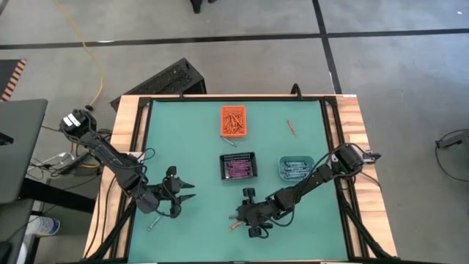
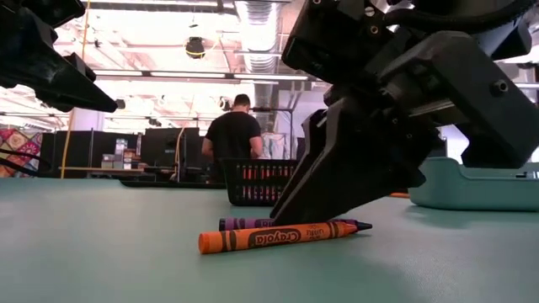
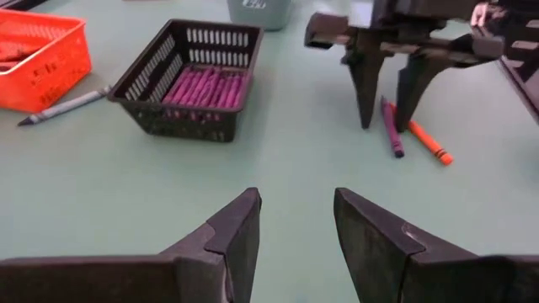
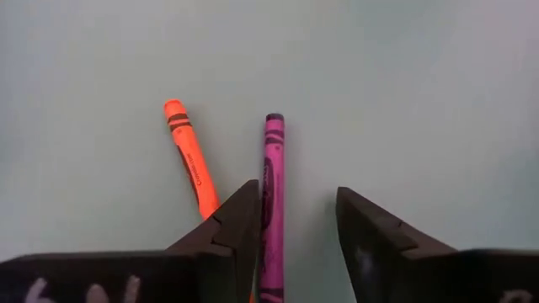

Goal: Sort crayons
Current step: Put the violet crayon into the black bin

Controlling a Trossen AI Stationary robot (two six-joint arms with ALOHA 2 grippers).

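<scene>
The right gripper (image 4: 295, 223) was down at the mat near the front of the table, fingers spread and straddling a purple crayon (image 4: 273, 202), with an orange crayon (image 4: 191, 160) lying just beside it at a slight angle. So I'd call this the pick step for the purple one: jaws apart, nothing held yet. In the low view the fingertips looked right at the surface, though I couldn't tell if they actually touched the crayon.

The next move seemed to need a clean squeeze on the purple stick only, since the orange one sat close enough to one finger to get nudged or pinched along. Then a lift and carry to the black mesh bin (image 1: 238, 166), which already held purple crayons. The orange bin (image 1: 234, 122) stood behind it and the teal bin (image 1: 296, 168) to its right, both with crayons inside.

Stuff-wise: the crayons were thin, round, paper-wrapped sticks, so probably prone to rolling on the smooth green mat (image 1: 198, 139). The bins looked like hard plastic, the black one perforated.

The left gripper (image 1: 178, 194) hung open over the left of the mat, empty. A couple of stray crayons still lay elsewhere on the mat.
</scene>
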